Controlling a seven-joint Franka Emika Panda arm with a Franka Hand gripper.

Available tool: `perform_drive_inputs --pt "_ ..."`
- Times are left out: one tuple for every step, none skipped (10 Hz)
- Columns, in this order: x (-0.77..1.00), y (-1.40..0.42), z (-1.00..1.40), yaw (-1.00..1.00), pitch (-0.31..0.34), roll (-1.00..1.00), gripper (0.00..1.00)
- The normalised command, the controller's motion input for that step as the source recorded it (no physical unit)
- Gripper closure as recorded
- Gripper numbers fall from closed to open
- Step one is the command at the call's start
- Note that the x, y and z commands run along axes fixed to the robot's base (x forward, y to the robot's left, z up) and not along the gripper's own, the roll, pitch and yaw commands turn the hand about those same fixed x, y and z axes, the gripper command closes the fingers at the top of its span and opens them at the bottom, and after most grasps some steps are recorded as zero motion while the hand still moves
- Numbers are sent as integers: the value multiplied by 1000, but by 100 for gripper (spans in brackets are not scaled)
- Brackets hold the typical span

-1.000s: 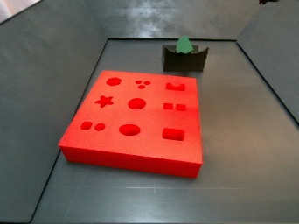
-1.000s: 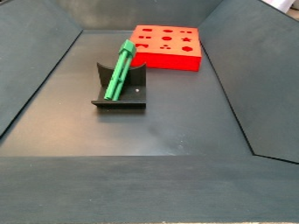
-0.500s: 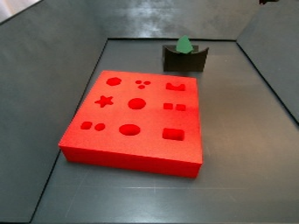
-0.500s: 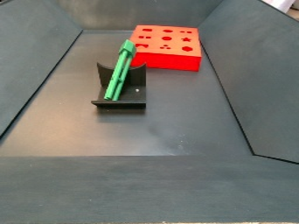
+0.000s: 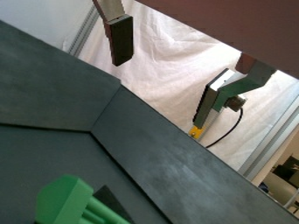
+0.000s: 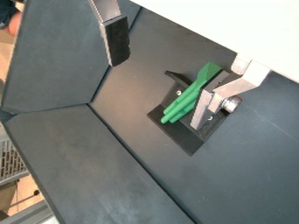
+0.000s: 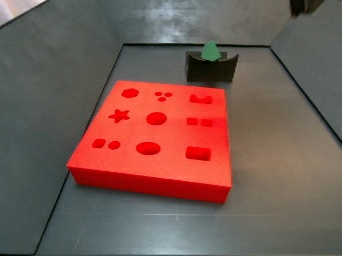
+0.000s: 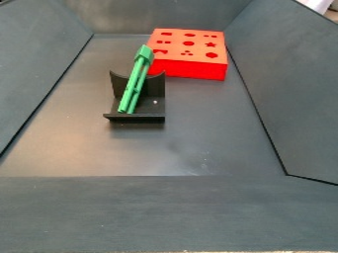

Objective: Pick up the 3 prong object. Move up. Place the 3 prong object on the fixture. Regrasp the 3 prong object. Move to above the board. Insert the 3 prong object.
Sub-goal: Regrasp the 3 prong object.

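Our claw (image 6: pixel 170 66) hangs high above the enclosure with its two silver, dark-padded plates spread wide and nothing between them. In both side views it is all but out of sight; only a dark corner of the rig shows at the upper edge of a side view.

The 3 prong object (image 8: pixel 136 78) leans on the fixture (image 8: pixel 136 105), its lower end down on the base plate and its upper end propped against the upright. A wrist view shows the same green piece (image 6: pixel 191 91) slanting across the dark bracket (image 6: pixel 193 122), well below the fingers (image 6: pixel 115 39). We read the tilt as deliberate: propped like this, the slender piece offers its long sides for a fresh pinch at a better angle than lying flat would allow.

The board (image 7: pixel 155 132) lies flat on the dark surface (image 8: pixel 199 138), cutouts facing up, just beyond the fixture and apart from it. Its three small dots (image 7: pixel 163 96) look to us like the socket meant for the prongs.

We judge the placing step done and the regrasp still ahead. The claw would have to descend and line up with the slanted piece; closing off-centre could knock it off its prop.
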Motion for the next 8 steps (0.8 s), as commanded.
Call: perform_drive_inputs --pt "91 27 -1000 106 43 109 0" --pt "97 24 -1000 107 33 96 0" --pt "107 20 -1000 104 17 77 0" --pt "114 18 -1000 102 7 73 0" --pt "126 12 -1000 92 -9 69 0" --pt "133 7 -1000 84 -15 69 0" --pt "144 1 -1000 72 -20 72 0" --pt "150 -2 -1000 65 -18 73 0"
